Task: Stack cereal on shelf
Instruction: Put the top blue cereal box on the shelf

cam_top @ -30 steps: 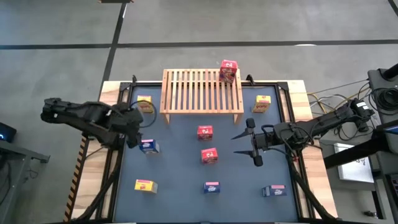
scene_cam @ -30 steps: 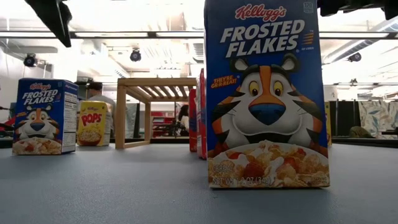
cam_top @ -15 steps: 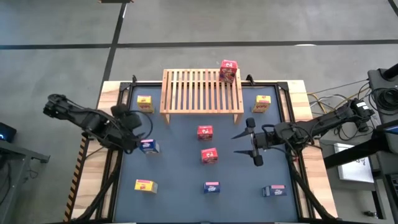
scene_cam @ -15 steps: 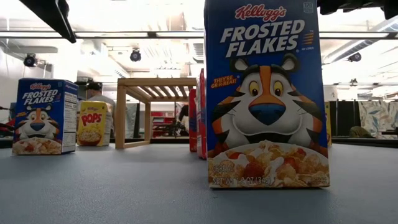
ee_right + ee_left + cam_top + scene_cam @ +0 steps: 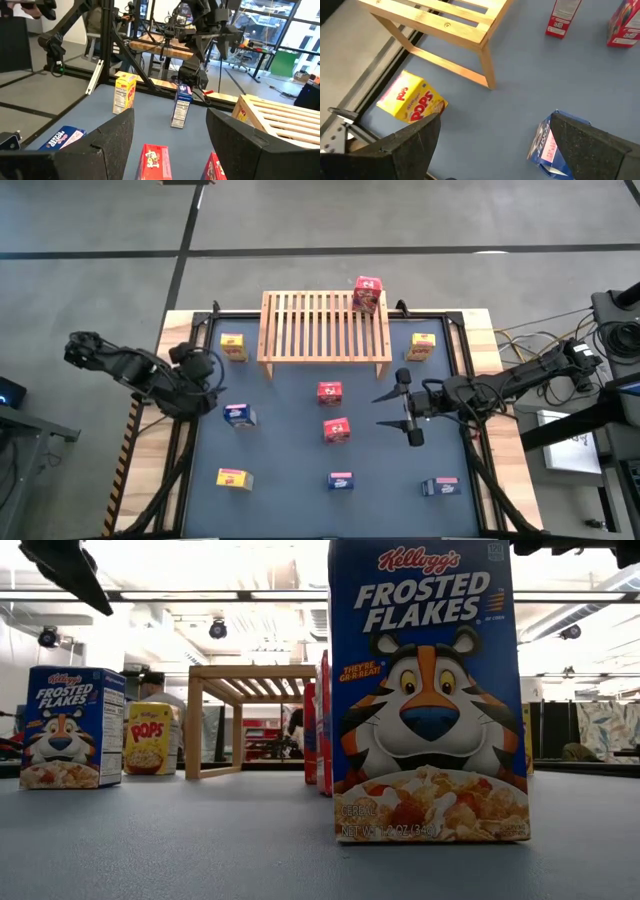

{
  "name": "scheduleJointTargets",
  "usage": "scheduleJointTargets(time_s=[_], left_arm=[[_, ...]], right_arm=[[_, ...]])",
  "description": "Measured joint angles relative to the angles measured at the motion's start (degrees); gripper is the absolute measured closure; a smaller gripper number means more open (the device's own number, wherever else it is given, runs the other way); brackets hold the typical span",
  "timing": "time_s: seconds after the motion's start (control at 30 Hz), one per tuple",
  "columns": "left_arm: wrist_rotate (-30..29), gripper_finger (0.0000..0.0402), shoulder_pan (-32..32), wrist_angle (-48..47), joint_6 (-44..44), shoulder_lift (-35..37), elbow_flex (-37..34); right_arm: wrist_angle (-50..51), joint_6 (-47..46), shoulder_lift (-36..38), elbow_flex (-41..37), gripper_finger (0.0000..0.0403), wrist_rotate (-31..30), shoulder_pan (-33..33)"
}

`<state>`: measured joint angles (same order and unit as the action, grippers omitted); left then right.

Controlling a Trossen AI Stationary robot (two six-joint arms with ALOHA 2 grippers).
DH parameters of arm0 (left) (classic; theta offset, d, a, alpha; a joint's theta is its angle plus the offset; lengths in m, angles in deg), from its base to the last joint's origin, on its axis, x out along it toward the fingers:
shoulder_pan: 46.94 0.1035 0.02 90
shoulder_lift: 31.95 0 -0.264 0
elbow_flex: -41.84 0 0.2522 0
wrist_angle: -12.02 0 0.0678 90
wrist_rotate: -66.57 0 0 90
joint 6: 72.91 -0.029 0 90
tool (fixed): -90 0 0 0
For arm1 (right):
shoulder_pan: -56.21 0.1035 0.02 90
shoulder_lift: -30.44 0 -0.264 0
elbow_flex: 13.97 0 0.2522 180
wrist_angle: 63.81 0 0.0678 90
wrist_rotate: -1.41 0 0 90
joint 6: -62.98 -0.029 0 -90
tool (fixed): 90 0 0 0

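The wooden shelf (image 5: pixel 325 327) stands at the table's far middle on its side legs. One red cereal box (image 5: pixel 367 293) stands on its far right corner. The other boxes rest on the blue mat: two red (image 5: pixel 329 392) (image 5: pixel 336 430), three yellow (image 5: pixel 232 346) (image 5: pixel 421 346) (image 5: pixel 234 478), three blue (image 5: pixel 238 415) (image 5: pixel 341 480) (image 5: pixel 439 486). My left gripper (image 5: pixel 200 370) hangs open above the mat; in its wrist view (image 5: pixel 495 120) the yellow box (image 5: pixel 412 102) and the blue box (image 5: pixel 550 150) lie ahead of it. My right gripper (image 5: pixel 398 408) hovers open, right of the two red boxes (image 5: pixel 156 160).
Black frame rails (image 5: pixel 195 330) run along the mat's edges. Bare mat lies in front of the shelf and between the boxes. In the low view the near blue box (image 5: pixel 425 690) fills the middle and hides much behind it. Cables and gear sit off the table's right side (image 5: pixel 590 350).
My left gripper has turned a little but stayed nearly in place, between the left blue box and the yellow box beside the shelf. It stays open. The right arm and all boxes have kept still.
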<state>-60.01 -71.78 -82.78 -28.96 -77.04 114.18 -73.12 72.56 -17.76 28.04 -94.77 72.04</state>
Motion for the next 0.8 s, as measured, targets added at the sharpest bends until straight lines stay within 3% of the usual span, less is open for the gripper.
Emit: scheduleJointTargets(time_s=[0.33,0.8], left_arm=[[-0.23,0.0043,0.08,0.98,-2.17,1.33,-2.46],[0.06,0.0043,0.08,2.19,-2.98,-3.28,-2.48]], right_arm=[[-0.03,0.00,0.00,0.09,0.0165,-2.47,0.00],[-1.55,-0.79,0.00,0.11,0.0165,-2.98,0.00]])
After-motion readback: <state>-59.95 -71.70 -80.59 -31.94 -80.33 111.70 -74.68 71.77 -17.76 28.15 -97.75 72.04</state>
